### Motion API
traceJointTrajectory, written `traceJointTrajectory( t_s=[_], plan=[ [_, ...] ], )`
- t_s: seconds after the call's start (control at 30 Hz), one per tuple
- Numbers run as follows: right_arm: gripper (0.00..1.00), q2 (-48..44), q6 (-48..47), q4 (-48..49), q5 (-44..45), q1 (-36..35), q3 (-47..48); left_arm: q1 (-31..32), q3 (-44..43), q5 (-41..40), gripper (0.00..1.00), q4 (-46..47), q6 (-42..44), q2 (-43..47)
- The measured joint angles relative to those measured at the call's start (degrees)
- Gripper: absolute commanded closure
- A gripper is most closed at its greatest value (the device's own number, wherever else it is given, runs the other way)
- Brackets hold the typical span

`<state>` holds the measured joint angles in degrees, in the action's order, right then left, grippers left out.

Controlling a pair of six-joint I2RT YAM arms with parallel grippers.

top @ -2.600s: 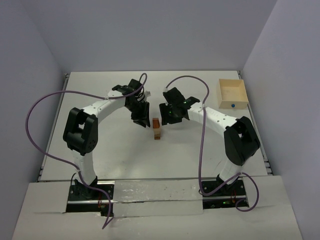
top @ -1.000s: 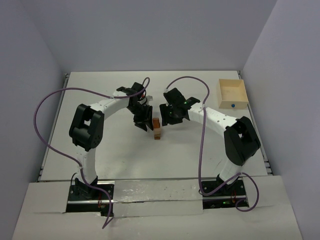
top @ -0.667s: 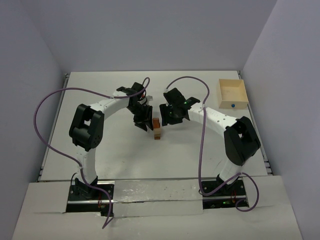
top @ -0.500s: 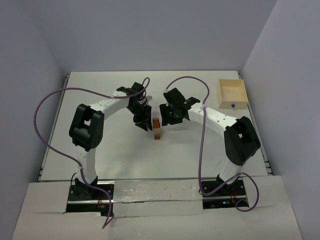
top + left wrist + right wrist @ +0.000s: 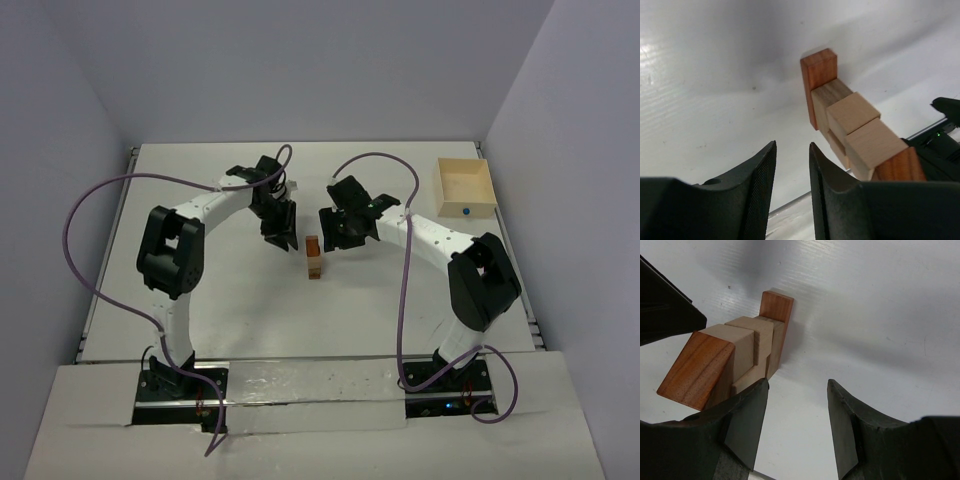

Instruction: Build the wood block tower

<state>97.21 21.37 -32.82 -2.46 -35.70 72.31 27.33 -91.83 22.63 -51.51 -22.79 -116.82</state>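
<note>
The wood block tower [image 5: 316,257] stands near the table's middle, tan blocks below a reddish-brown wedge [image 5: 695,370], with a reddish-brown bar [image 5: 819,70] flat under it as its base. My left gripper [image 5: 281,228] hangs just left of the tower, apart from it. In the left wrist view the left gripper [image 5: 791,150] is open by a narrow gap with nothing in it, and the tower [image 5: 855,127] rises to its right. My right gripper [image 5: 337,233] hovers close on the tower's right side. In its own view the right gripper [image 5: 796,385] is open and empty, with the tower [image 5: 747,347] left of its fingers.
An open light-wood square box [image 5: 465,188] sits at the back right of the table [image 5: 220,300], a small blue thing [image 5: 466,212] on the outside of its front wall. Purple cables loop over both arms. Grey walls close in the table at the back and both sides.
My left gripper has drawn back up and to the left, away from the tower, and its jaws have opened a little. The right arm and the tower have not moved.
</note>
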Motion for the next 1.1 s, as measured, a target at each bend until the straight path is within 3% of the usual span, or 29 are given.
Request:
traceJointTrajectory(
  t_s=[0.8, 1.1],
  plan=[
    [0.41, 0.0, 0.0, 0.02, -0.15, 0.11, 0.87, 2.36, -2.41, -0.15, 0.53, -0.07, 0.57, -0.23],
    [0.42, 0.0, 0.02, 0.0, -0.15, 0.11, 0.87, 2.4, -2.21, -0.9, 0.64, -0.12, 0.87, 0.01]
  ],
)
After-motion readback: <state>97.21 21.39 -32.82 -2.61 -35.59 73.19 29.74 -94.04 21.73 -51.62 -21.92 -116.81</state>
